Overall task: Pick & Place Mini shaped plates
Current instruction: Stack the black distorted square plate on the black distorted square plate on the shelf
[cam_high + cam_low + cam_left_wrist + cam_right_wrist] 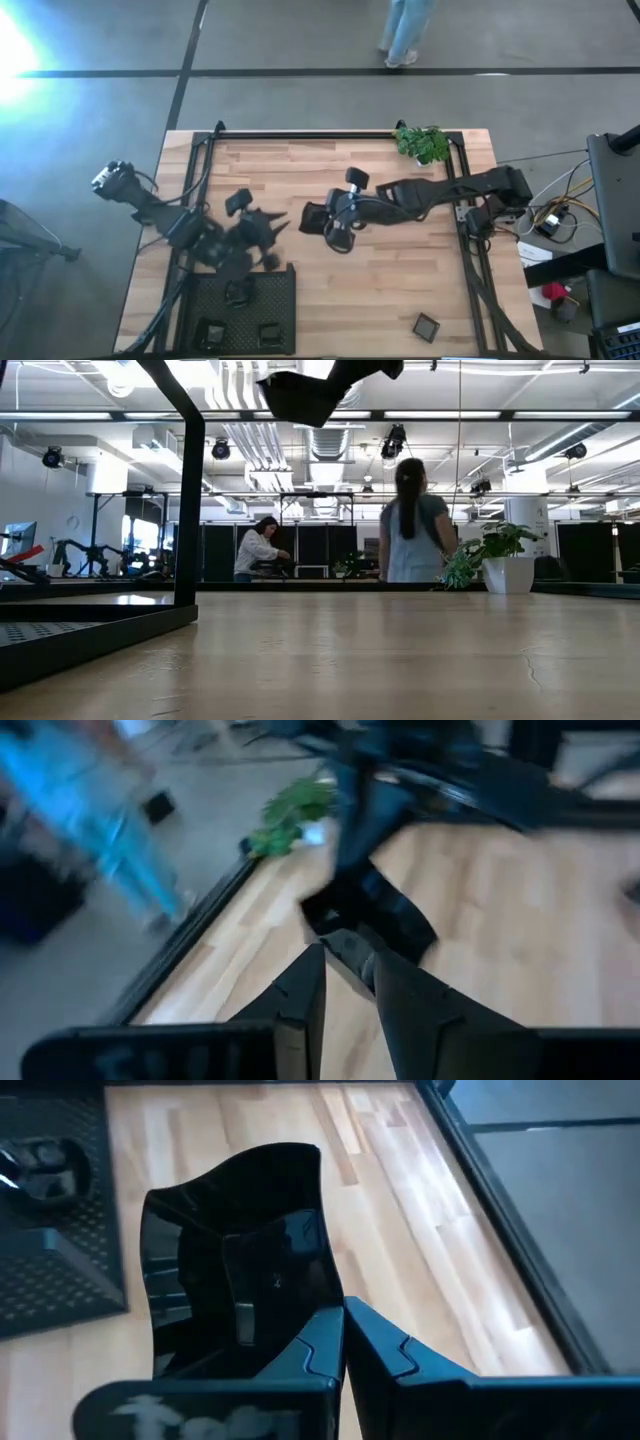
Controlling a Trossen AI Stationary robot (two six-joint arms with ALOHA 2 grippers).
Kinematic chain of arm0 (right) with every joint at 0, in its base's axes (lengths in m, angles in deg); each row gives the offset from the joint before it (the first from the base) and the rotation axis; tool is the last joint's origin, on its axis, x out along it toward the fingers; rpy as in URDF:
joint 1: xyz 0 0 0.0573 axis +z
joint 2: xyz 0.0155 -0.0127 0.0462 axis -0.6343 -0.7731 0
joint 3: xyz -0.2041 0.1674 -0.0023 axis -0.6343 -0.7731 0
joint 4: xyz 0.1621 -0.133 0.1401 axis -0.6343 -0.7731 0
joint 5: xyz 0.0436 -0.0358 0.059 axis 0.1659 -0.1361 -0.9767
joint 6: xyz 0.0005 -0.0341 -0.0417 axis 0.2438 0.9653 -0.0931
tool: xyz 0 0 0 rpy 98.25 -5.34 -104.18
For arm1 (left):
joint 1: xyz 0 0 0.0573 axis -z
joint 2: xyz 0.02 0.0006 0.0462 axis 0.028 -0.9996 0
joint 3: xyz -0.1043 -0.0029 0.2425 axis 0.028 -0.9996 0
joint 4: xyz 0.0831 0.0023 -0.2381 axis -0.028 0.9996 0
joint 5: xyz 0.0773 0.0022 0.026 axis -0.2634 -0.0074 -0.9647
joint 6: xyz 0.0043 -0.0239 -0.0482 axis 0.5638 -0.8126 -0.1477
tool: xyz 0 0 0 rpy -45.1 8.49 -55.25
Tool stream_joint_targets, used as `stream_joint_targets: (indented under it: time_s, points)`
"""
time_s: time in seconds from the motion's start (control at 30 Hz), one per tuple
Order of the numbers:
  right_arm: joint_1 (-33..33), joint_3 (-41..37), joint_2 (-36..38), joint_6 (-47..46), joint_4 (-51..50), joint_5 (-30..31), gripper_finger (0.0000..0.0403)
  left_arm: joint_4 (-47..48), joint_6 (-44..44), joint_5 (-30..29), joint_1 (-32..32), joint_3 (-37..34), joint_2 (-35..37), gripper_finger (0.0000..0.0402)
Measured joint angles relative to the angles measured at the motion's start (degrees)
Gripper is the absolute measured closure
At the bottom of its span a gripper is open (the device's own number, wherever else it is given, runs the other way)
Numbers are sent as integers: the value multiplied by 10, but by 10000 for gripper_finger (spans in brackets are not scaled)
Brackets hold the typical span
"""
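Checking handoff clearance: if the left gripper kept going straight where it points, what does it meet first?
Probably the glossy black wavy-edged plate that the right gripper holds over the wooden table; the left gripper points straight at it. Depth between them is unclear.

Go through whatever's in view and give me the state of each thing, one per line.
Right end effector: shut on a glossy black wavy-edged mini plate, held above the wooden table.
Left end effector: empty, raised near the black mesh tray.
Small square dark plate: lying flat on the table.
Green potted plant: upright.
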Motion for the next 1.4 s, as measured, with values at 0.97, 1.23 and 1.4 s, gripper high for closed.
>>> stream_joint_targets:
  time_s: [0.97,1.23,1.4]
  points:
    - [-2,19,-7,66,50,42,395,-17,-155,27,-129,0,-42,325]
    - [-2,19,-7,65,49,38,394,-17,-147,40,-133,0,-42,398]
    - [-2,19,-7,70,49,37,391,-16,-154,47,-136,0,-42,401]
